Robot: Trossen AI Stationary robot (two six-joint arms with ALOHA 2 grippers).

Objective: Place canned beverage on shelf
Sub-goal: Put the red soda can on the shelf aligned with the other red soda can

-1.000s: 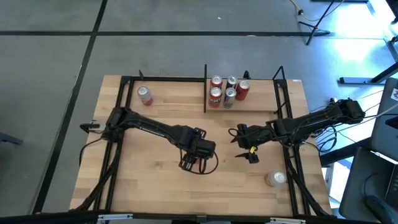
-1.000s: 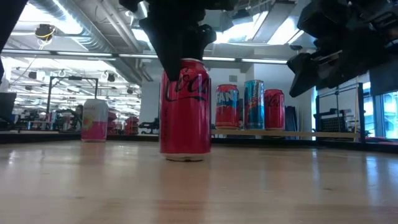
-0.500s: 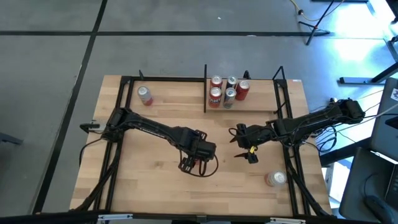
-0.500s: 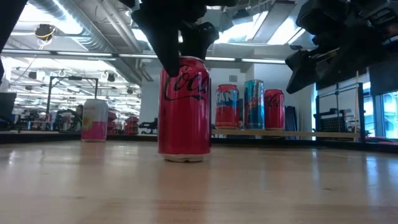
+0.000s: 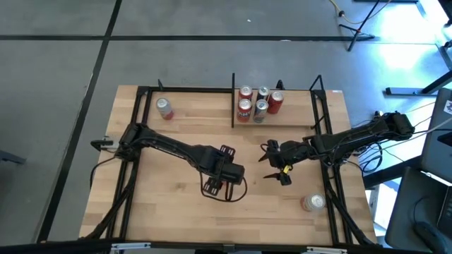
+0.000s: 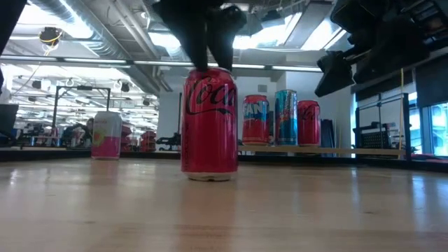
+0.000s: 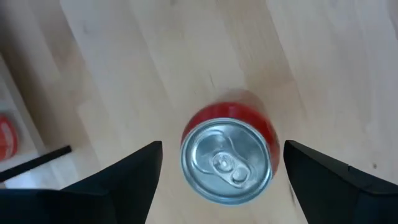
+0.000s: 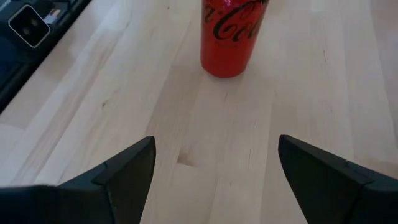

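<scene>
A red cola can stands upright on its base on the wooden tabletop, near the middle; it also shows in the left wrist view and the right wrist view. My left gripper is open, pointing down just above the can's top, one finger on each side, touching nothing. In the high view the gripper hides the can. My right gripper is open and empty, hovering to the can's right. The shelf at the far right holds several upright cans.
A pink can stands at the far left of the table. Another can sits near the right near corner. Black frame rails run along the table's sides and far edge. A black upright marks the shelf's left end.
My left gripper has gone up from around the red can's upper part to just above its top. The can stays upright on the table.
</scene>
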